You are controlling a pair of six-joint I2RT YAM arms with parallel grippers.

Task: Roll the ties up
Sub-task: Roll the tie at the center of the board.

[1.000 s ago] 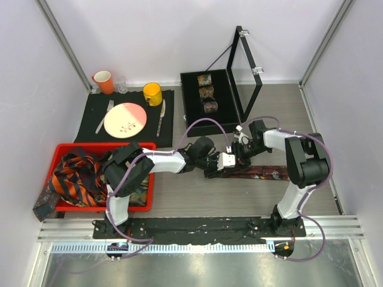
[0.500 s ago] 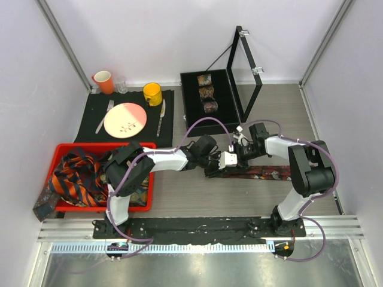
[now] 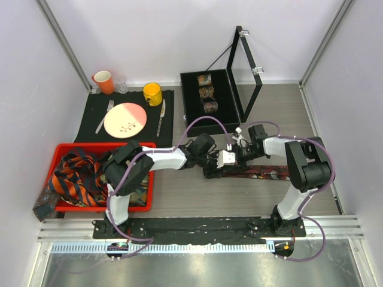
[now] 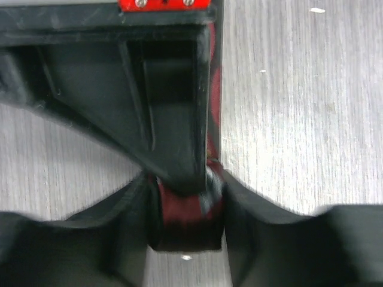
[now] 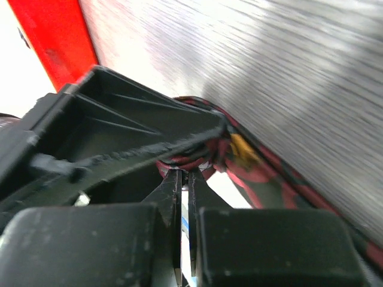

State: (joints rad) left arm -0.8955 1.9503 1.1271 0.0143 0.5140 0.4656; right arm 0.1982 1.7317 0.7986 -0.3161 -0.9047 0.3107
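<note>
A dark red patterned tie lies flat across the table in front of the right arm, its left end wound into a small roll. My left gripper is partly open around that roll, one finger on each side of it. My right gripper comes in from the opposite side, its jaws nearly touching, and its tips pinch the red fabric at the roll's edge. In the top view both grippers meet at the tie's left end, left gripper and right gripper. Striped and patterned ties are heaped in the red bin.
The red bin stands at the left, one tie hanging over its near corner. A black case with its lid open holds three rolled ties at the back. A place setting with plate, mugs and cutlery sits back left.
My right gripper has closed its jaws at the roll and its arm has shifted slightly. The left gripper has stayed on the roll at the tie's left end.
</note>
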